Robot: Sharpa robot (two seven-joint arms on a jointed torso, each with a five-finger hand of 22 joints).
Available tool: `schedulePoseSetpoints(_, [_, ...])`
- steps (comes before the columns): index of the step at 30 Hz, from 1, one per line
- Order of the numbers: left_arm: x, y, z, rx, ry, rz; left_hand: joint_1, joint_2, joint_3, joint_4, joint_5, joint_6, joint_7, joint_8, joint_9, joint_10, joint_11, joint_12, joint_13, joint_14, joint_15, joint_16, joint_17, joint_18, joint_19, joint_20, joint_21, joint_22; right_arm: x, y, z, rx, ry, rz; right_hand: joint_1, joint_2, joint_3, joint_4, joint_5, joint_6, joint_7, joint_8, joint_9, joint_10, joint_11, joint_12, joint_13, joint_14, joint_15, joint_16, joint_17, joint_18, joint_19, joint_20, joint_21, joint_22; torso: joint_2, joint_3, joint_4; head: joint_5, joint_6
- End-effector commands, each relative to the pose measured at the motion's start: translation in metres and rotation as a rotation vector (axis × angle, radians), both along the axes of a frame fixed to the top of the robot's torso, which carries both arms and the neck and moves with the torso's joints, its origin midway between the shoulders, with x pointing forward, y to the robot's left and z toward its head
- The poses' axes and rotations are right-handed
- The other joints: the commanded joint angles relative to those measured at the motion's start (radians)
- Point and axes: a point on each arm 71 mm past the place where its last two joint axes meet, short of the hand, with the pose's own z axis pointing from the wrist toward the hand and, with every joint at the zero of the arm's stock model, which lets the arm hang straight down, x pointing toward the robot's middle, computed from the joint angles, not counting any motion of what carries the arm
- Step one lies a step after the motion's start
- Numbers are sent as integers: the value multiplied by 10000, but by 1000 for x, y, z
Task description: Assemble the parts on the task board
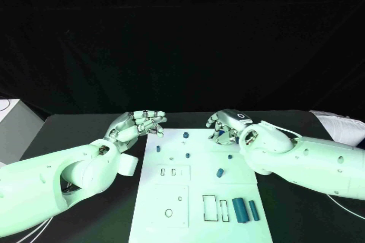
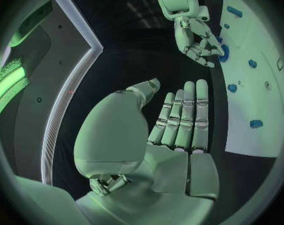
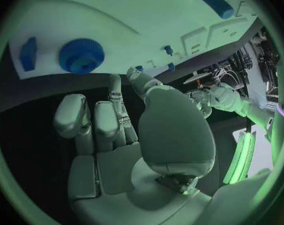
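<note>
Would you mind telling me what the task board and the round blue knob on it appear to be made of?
The task board looks like matte white plastic or painted sheet: flat, even, no glare. The round blue knob looks like moulded plastic, its rim finely ridged.

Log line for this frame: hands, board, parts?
left hand: empty, off board's far-left edge | right hand: empty, above round blue part | task board: two blue bars loose near right
</note>
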Motion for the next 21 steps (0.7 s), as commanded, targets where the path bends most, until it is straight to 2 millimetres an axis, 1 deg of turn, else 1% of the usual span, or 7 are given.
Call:
schedulePoseSetpoints(1, [-1, -3, 2, -174, -227, -454, -13, 4, -3, -40, -48, -70, 281, -66, -14, -54, 22, -51, -10, -59, 23, 34, -1, 205, -97, 6, 38, 10, -2, -15, 2, 1067, 1061, -509, 290, 63, -786, 126, 292, -211, 28, -206, 41, -198, 36, 3699, 3797, 181, 101, 468, 755, -53, 251, -14, 349, 494, -37, 37, -59, -52, 31])
schedulePoseSetpoints(2, [-1, -3, 2, -178, -235, -461, -13, 4, -3, -40, -48, -70, 281, -66, -14, -54, 22, -51, -10, -59, 23, 34, -1, 205, -97, 6, 38, 10, -2, -20, 3, 1141, 1177, -596, 401, 315, -1463, 441, 345, -455, 268, -392, 42, 317, 22, 6923, 7179, 385, 10, 1063, 1822, -196, 466, 166, 728, 998, -41, 46, -68, -74, 37])
schedulePoseSetpoints(4, [-1, -3, 2, -186, -249, -475, -13, 4, -3, -40, -48, -70, 281, -66, -14, -54, 22, -51, -10, -59, 23, 34, -1, 205, -97, 6, 38, 10, -2, -30, 4, 1220, 1381, -765, 783, 569, -2351, 894, 401, -462, 303, -480, 108, 686, 150, 9289, 9730, 616, 366, 1815, 3118, -246, 749, 112, 1259, 1667, -46, 57, -69, -83, 39])
schedulePoseSetpoints(6, [-1, -4, 2, -193, -261, -487, -12, 8, -2, -41, -47, -74, 281, -67, -14, -60, 23, -53, -11, -59, 23, 38, -1, 205, -99, 7, 40, 11, -1, -39, 4, 1222, 1587, -943, 996, 494, -2745, 1403, 456, -461, 343, -555, 152, 1285, 345, 10487, 11159, 820, 318, 2428, 4545, -433, 1067, 283, 1887, 2488, -57, 69, -72, -65, 31])
schedulePoseSetpoints(10, [0, -4, 2, -198, -274, -509, -12, 8, -2, -41, -47, -74, 281, -67, -14, -60, 23, -53, -11, -59, 23, 38, -1, 205, -99, 7, 40, 11, 3, -50, 2, 1110, 1937, -1212, 1460, 444, -3035, 2169, 523, -373, 408, -615, 251, 1962, 434, 11446, 12304, 1047, 427, 2925, 5814, -624, 1457, 394, 2609, 3421, -45, 75, -84, -46, 30])
schedulePoseSetpoints(13, [0, -5, 2, -202, -277, -525, -12, 8, -2, -41, -47, -74, 281, -67, -14, -60, 23, -53, -11, -59, 23, 38, -1, 205, -99, 7, 40, 11, 6, -52, 1, 1024, 2073, -1287, 1502, 469, -3075, 2252, 545, -332, 426, -622, 287, 2244, 456, 11761, 12679, 1135, 456, 3061, 6236, -728, 1676, 431, 2956, 3866, -40, 97, -90, -58, 13])
schedulePoseSetpoints(21, [1, -5, 1, -196, -264, -542, -8, 20, 2, -45, -44, -79, 280, -69, -15, -68, 23, -55, -10, -61, 23, 50, -3, 206, -106, 9, 48, 14, 12, -48, -2, 826, 2189, -1408, 1469, 547, -3062, 2255, 554, -272, 436, -621, 331, 2346, 474, 11869, 12809, 1164, 484, 3098, 6364, -844, 1924, 464, 3324, 4342, -20, 59, -43, -157, -36])
